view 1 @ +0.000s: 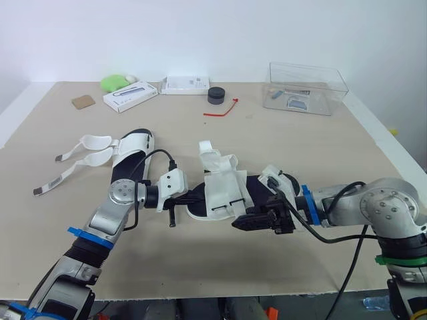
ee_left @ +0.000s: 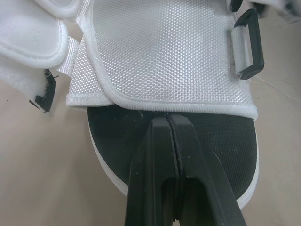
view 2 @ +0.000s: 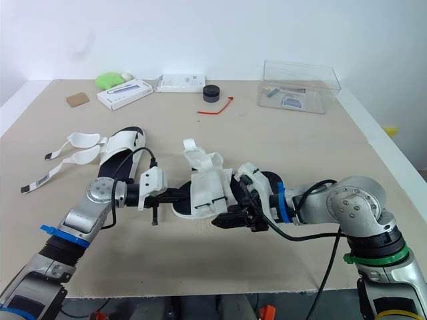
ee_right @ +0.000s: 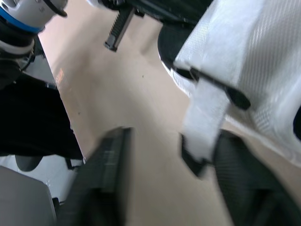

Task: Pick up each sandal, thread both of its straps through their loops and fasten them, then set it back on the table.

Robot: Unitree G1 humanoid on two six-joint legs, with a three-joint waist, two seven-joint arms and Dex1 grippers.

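Working, by the look of it, on the strap step for the near sandal, lying flat on the surface between the two arms and not lifted. Meets the sandal from the left with the left gripper — fingers pressed together with nothing seen between them, tips resting on the black footbed just below the white upper. Comes in from the other side with the right gripper, fingers partly open and clamping nothing. Between these fingers, a white strap end, hanging loose out of a black loop — so probably through this loop already, but not yet folded back and pressed down. Cannot tell about the second strap of this sandal.

Calls next for closing the right fingers on the strap end, pulling it snug and folding it back onto the upper, while steadying the sole with the left. Needs care not to push the strap back out of the loop.

Further left on the surface, the other sandal, with both straps lying open. Judged untouched, so well under half of the task done.
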